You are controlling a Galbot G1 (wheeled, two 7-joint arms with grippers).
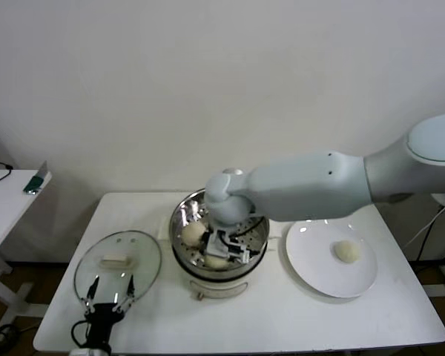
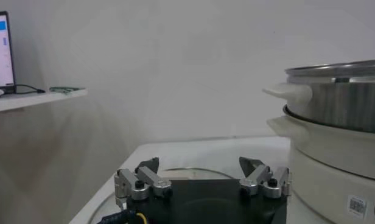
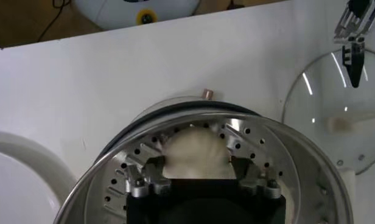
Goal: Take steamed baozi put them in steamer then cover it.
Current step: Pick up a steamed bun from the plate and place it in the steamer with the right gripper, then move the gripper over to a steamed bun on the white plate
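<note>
Buns sit partly hidden: the right gripper [image 1: 230,246] reaches into the steamer [image 1: 184,222] on the desk [image 1: 297,315], fingers spread either side of one baozi [image 3: 196,152] without clasping it. Its arm covers much of the tray. Another baozi [image 1: 346,251] lies on the plate [image 1: 311,259]. The left gripper [image 1: 111,300], open and empty, hovers over the cover [image 1: 144,248]

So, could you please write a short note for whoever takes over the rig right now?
Right hand: inside the steamer, jaws spread either side of a baozi on the tray.
Left hand: open, parked at the table's near edge by the glass lid.
Done: at least two baozi show in the steamer.
Left: one baozi on the white plate, then fit the lid.
</note>
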